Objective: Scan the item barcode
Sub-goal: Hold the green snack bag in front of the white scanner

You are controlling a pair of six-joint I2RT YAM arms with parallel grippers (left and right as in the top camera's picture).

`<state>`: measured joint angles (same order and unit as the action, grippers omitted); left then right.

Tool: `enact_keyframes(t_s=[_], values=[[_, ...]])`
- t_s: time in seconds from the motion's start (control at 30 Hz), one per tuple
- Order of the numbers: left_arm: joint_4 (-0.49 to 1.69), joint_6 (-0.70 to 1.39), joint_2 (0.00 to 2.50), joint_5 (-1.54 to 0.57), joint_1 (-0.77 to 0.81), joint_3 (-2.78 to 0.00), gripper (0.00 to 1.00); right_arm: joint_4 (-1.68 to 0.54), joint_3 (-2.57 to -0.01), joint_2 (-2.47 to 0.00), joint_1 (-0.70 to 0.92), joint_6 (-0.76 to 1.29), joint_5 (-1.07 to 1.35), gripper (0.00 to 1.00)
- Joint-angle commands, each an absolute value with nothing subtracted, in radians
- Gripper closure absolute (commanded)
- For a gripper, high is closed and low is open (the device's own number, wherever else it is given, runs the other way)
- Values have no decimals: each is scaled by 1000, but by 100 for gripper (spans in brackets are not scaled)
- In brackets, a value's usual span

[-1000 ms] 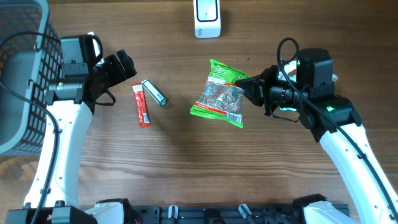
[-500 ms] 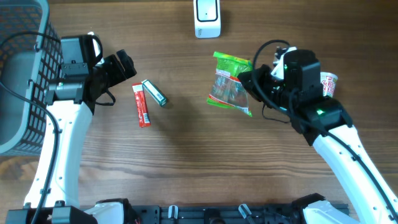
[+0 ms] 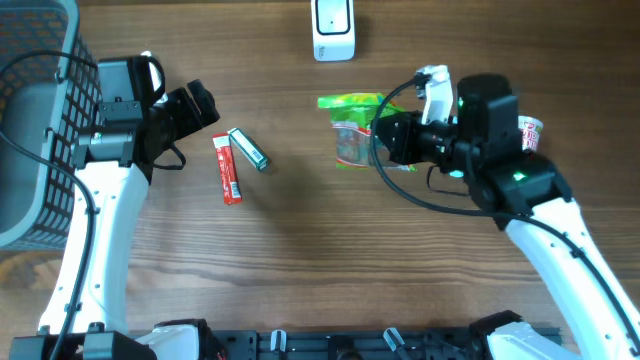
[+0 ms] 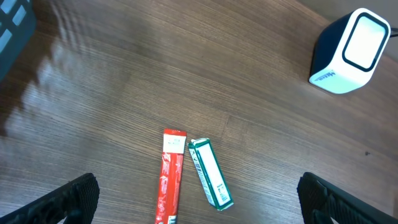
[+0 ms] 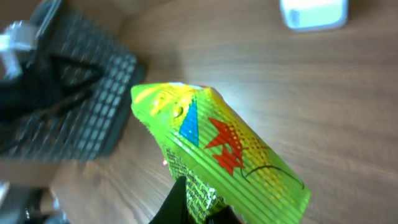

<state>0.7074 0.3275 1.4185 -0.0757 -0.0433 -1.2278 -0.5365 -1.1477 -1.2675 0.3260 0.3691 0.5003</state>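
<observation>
Twisted nearly in place since a second ago, the right gripper point(image 3: 388, 137) pinches the green snack bag point(image 3: 352, 120) near the scanner point(image 3: 333, 28); the left gripper point(image 3: 206, 108) hovers, jaws spread.

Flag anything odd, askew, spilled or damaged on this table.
Nothing stands out. The green crinkly snack bag hangs tilted only because the right gripper pinches it. The flat red stick pack and the green stick pack lie loose at slightly different angles, intact, nothing spilled.
</observation>
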Motion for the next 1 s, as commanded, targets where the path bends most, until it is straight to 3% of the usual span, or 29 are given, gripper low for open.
enact_keyframes(t_s=[0.0, 0.17, 0.3, 0.6, 0.9, 0.97], values=[[704, 322, 1422, -69, -47, -1231, 0, -696, -1455, -1378, 331, 128, 585, 96], [704, 322, 1422, -69, -47, -1231, 0, -891, -1840, -1578, 377, -2, 465, 96], [704, 322, 1422, -69, -47, -1231, 0, -823, -1975, -1675, 437, -118, 360, 96], [704, 322, 1422, -69, -47, -1231, 0, -455, -1975, -1913, 479, -449, 381, 96], [704, 322, 1422, -69, -47, -1231, 0, 12, -1975, -2188, 459, -469, 391, 96], [704, 322, 1422, -69, -47, -1231, 0, 260, -1975, -2281, 436, -457, 391, 96]])
